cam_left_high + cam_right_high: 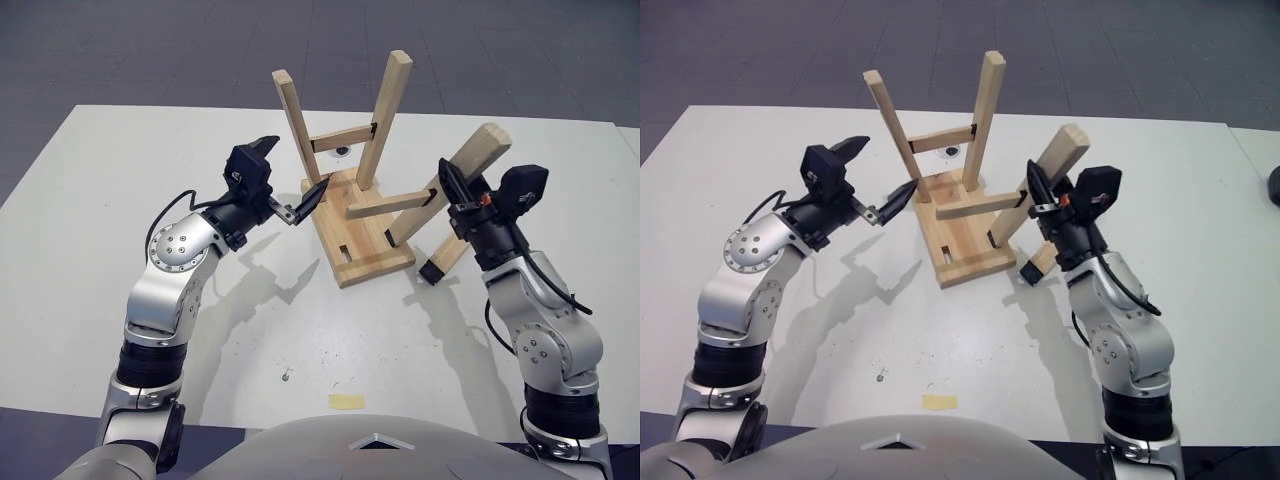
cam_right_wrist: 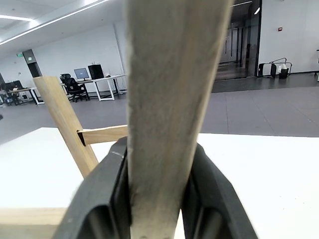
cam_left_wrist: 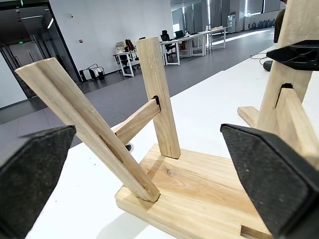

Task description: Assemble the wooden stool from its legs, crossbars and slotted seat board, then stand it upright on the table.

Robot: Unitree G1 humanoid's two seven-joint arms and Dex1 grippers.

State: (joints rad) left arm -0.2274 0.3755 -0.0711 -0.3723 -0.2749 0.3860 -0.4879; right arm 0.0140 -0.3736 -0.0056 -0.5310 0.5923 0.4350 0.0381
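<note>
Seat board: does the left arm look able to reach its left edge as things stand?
Probably yes. The left gripper hangs open just beside that edge of the seat board, nothing between them, though an upright leg stands close by.

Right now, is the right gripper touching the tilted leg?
Touching. Right wrist view: jaws of the right gripper clamp both sides of the tilted leg, no gap.

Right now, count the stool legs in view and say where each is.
4. The left leg and middle leg stand slanted in the seat board. The third leg is clamped in the right gripper. The fourth leg lies on the table beside it, partly hidden.
</note>
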